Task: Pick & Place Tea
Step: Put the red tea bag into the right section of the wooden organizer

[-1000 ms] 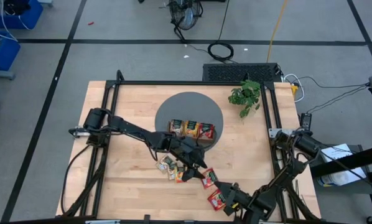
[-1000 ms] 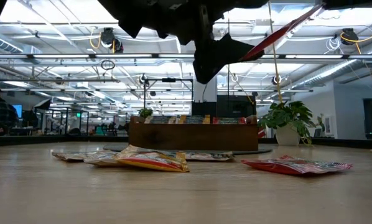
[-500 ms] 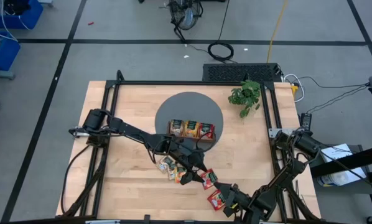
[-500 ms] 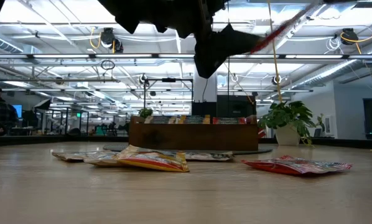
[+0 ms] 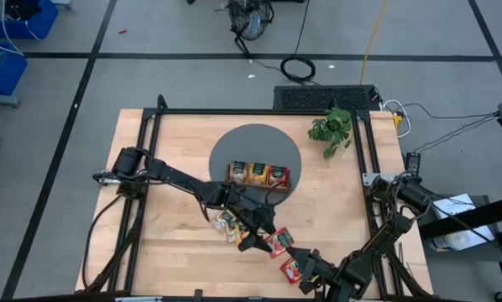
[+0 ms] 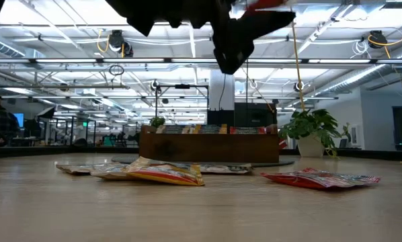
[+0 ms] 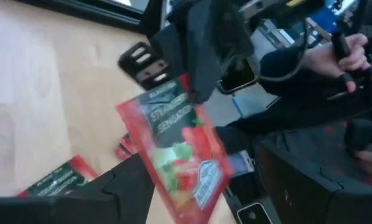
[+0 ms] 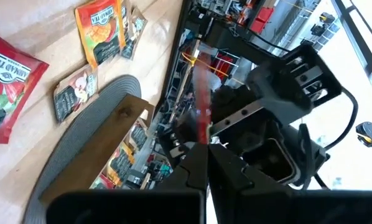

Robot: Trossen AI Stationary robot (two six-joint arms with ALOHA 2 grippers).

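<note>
- Wooden table (image 5: 175, 134) carries a grey round mat (image 5: 234, 143) with the brown tray (image 5: 258, 174) on it; a plant (image 5: 331, 127) stands at 2 o'clock from the tray.
- Loose tea sachets (image 5: 229, 225) lie on the wood at 7 o'clock from the tray; one red sachet (image 5: 292, 269) lies apart at 5 o'clock, just beside the right gripper (image 5: 312, 270).
- I read the left gripper (image 5: 264, 237) as raised over the pile, its fingers part open and not yet closed on a red strawberry sachet (image 7: 180, 149), clear of the table.
- Right gripper is raised at the near edge with its fingers together, pinching that red sachet.
- Step in hand, in my judgement: handover from the right gripper to the left.
- Next move calls for the left gripper to close on the sachet, then the right one to let go and back away.
</note>
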